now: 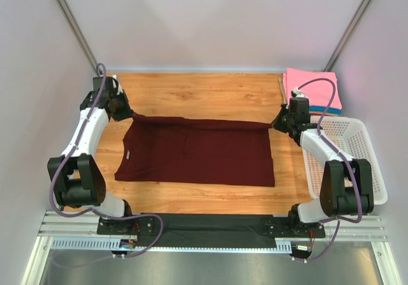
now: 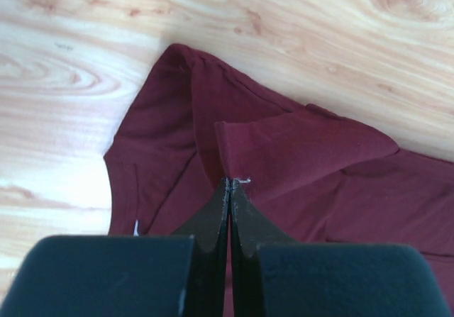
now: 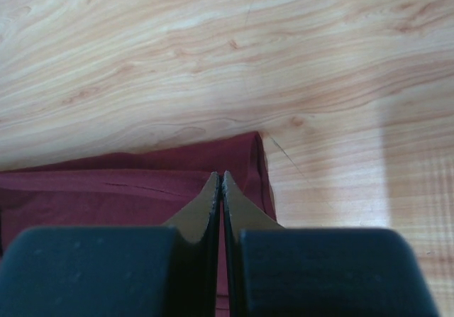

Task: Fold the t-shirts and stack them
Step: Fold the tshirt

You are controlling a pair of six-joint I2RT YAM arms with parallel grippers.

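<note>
A dark maroon t-shirt lies spread across the middle of the wooden table, collar to the left, with a small white neck label. Its far edge is stretched in a straight line between my two grippers. My left gripper is shut on the shirt's far left corner; in the left wrist view its tips pinch a fold of maroon cloth. My right gripper is shut on the far right corner; its tips pinch the cloth near the hem. Folded tees, pink on top with blue and tan edges below, are stacked at the back right.
A white perforated plastic basket stands at the right edge of the table, beside the right arm and just in front of the folded stack. Bare wood shows behind the maroon shirt and along its near edge. Grey walls enclose the table.
</note>
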